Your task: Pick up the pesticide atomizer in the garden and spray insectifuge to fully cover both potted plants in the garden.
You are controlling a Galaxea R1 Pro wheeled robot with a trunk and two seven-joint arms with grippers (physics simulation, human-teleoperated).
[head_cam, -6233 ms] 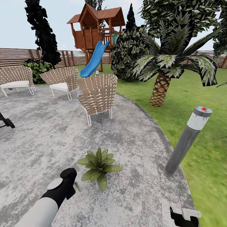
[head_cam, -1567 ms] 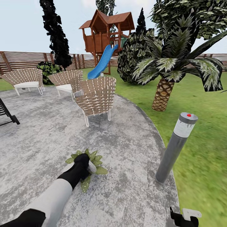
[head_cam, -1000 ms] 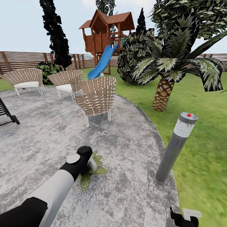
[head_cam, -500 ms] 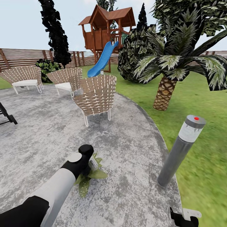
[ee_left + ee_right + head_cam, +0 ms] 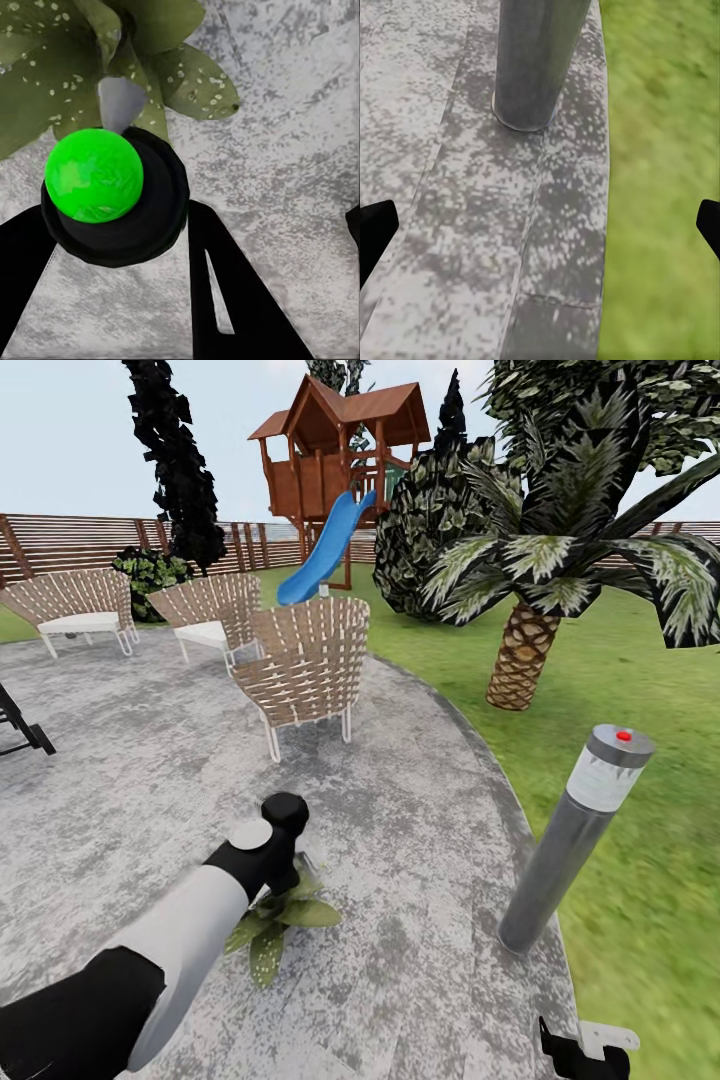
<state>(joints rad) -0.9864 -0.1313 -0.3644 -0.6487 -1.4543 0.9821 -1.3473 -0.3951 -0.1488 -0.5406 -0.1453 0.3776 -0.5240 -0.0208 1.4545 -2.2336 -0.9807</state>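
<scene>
My left arm reaches out over one potted plant (image 5: 290,915), a low rosette of speckled green leaves on the stone patio (image 5: 420,810). My left gripper (image 5: 296,857) hangs just above the leaves. In the left wrist view its black fingers (image 5: 232,300) flank the pesticide atomizer (image 5: 112,202), seen end-on as a dark round body with a bright green ball on it and a grey spout aimed at the leaves (image 5: 67,67). My right gripper (image 5: 585,1050) sits low at the near right, its fingers spread wide over the patio's edge.
A grey bollard lamp (image 5: 570,830) stands at the patio's right rim, close ahead of my right gripper, its base (image 5: 532,75) by the lawn. Wicker chairs (image 5: 305,670) stand further back on the patio. A palm (image 5: 520,660) grows on the grass to the right.
My left arm has lifted a little and pushed forward over the plant, hiding more of its leaves. The head view shifted slightly about a second ago. The right gripper is unmoved.
</scene>
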